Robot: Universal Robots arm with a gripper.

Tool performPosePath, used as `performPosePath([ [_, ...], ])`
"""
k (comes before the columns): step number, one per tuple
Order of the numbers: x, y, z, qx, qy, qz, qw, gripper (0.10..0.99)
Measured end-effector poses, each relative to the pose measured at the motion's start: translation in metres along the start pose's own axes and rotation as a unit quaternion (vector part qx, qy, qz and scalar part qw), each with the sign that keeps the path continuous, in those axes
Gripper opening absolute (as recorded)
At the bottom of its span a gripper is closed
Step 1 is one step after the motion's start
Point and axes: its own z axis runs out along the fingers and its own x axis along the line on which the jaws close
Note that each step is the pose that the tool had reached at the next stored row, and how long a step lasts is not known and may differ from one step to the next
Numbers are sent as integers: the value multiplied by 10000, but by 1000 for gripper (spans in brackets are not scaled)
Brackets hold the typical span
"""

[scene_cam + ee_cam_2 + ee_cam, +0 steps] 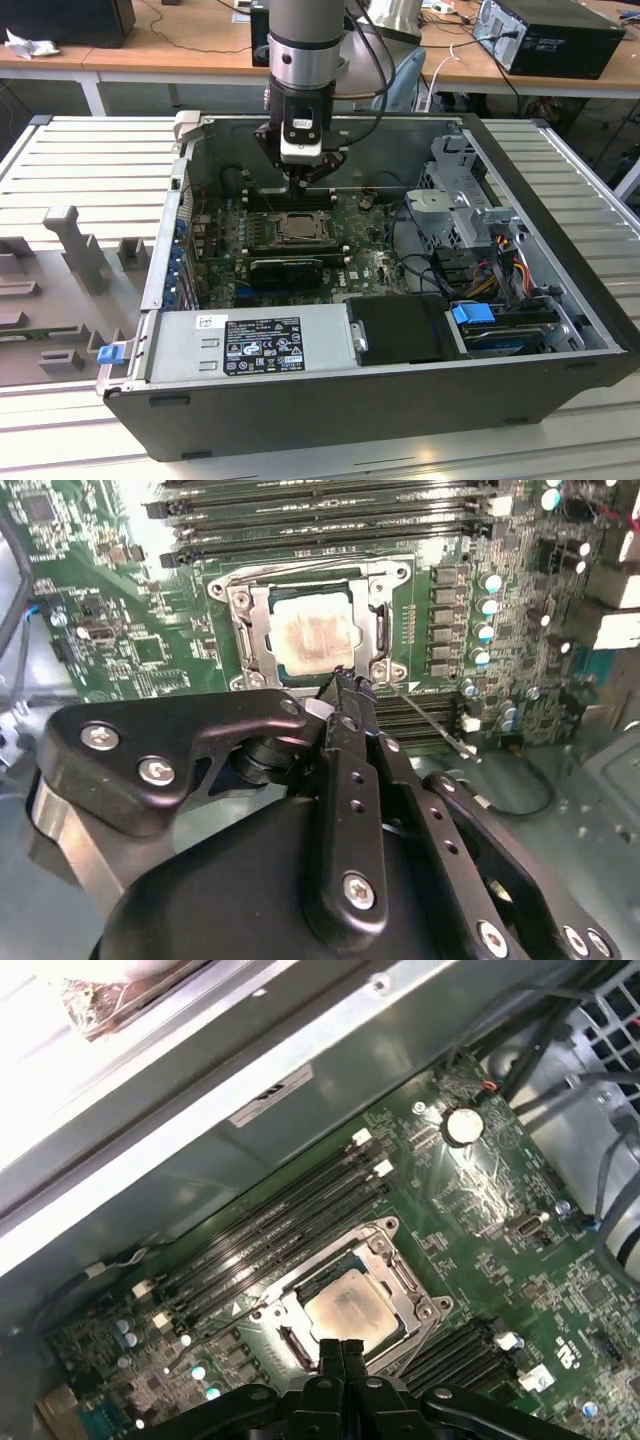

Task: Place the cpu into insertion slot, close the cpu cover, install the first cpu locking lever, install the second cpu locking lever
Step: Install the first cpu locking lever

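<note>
Currently an open computer case lies on its side on the slatted table, with the green motherboard exposed on its floor. The insertion slot sits near the middle of that board. A grey power supply fills the case wall nearer the camera than the slot in the exterior view.

The arm reaches straight down into the case. Its gripper is directly over the slot's edge, with the fingers pressed together and nothing seen between them. In both wrist views the joined tips are at the rim of the slot; I cannot tell whether they touch it.

Long black memory slots run along the far side of the slot from the gripper. The cpu cover lies flat on the slot. The cpu is seated in the slot and shows through the cover's window. A thin metal lever angles away from the slot's corner beside the fingertips.
</note>
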Motion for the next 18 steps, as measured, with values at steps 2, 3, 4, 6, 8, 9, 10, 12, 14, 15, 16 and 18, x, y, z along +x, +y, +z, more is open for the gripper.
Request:
performPosePath([
  [2,0,0,1,6,7,-247,9997,106],
  [3,0,0,1,9,10,-346,9994,106],
  [4,0,0,1,11,12,-440,9990,106],
  [6,0,0,1,19,20,-736,9973,106],
  [8,0,0,2,26,27,-1005,9949,106],
  [9,0,0,2,29,30,-1115,9938,106],
  [10,0,0,2,31,32,-1177,9930,106],
  [12,0,0,2,35,37,-1350,9908,106],
  [14,0,0,2,39,41,-1495,9887,106],
  [15,0,0,2,42,44,-1589,9873,106],
  [16,0,0,2,45,46,-1695,9855,106],
  [18,0,0,2,49,51,-1843,9828,106],
])
